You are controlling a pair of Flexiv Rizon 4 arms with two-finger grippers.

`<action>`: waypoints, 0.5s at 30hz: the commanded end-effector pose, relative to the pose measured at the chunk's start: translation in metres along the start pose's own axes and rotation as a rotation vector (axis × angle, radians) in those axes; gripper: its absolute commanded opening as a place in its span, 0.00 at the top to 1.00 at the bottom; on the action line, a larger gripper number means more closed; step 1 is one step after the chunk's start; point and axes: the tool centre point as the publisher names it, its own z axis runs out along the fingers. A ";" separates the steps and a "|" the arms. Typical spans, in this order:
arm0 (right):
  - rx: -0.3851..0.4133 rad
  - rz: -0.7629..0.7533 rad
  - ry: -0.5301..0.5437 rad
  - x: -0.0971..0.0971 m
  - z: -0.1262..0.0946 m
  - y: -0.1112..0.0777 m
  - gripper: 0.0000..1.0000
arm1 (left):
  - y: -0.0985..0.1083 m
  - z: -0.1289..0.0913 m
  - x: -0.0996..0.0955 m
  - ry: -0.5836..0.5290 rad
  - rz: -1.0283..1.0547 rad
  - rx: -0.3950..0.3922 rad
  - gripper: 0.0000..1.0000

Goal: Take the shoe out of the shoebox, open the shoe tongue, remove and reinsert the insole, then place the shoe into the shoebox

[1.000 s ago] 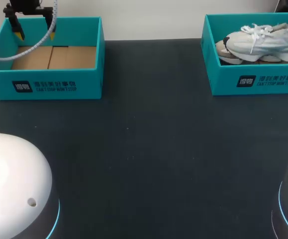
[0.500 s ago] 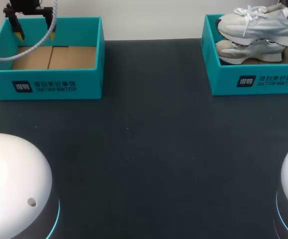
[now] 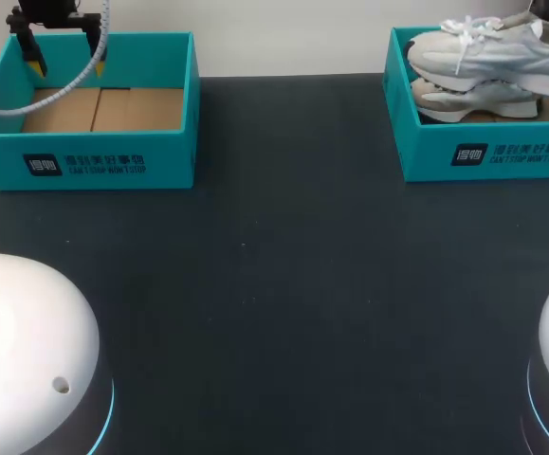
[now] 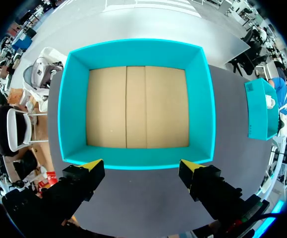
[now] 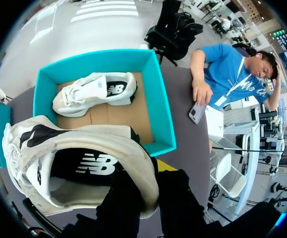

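Note:
A white sneaker (image 3: 483, 52) hangs toe-left above the right teal shoebox (image 3: 487, 152). My right gripper (image 3: 545, 13) (image 5: 153, 191) is shut on its heel collar, and its dark lining (image 5: 84, 166) faces the wrist camera. A second white sneaker (image 3: 478, 100) (image 5: 94, 93) lies on the cardboard floor of that box (image 5: 164, 111). My left gripper (image 3: 65, 64) (image 4: 141, 171) hovers open over the near rim of the empty left teal shoebox (image 3: 84, 156) (image 4: 133, 162), with nothing between its fingers.
The two boxes stand at the table's far left and far right corners. Dark table (image 3: 274, 284) lies between and in front of them. A person's hand with a phone (image 5: 198, 106) rests at the table's edge beside the right box.
My right gripper has lifted the upper sneaker from where it lay on the other one, up above the box rim. The left arm has not moved.

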 end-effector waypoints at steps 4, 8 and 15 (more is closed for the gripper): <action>-0.046 0.031 -0.054 0.038 -0.030 -0.067 1.00 | 0.000 0.000 0.000 0.000 0.000 0.000 0.00; -0.059 0.051 -0.050 0.056 -0.041 -0.096 1.00 | 0.000 0.000 0.000 0.000 0.000 0.000 0.00; -0.051 0.050 -0.050 0.103 -0.048 -0.156 1.00 | 0.000 0.000 0.000 0.000 0.000 0.000 0.00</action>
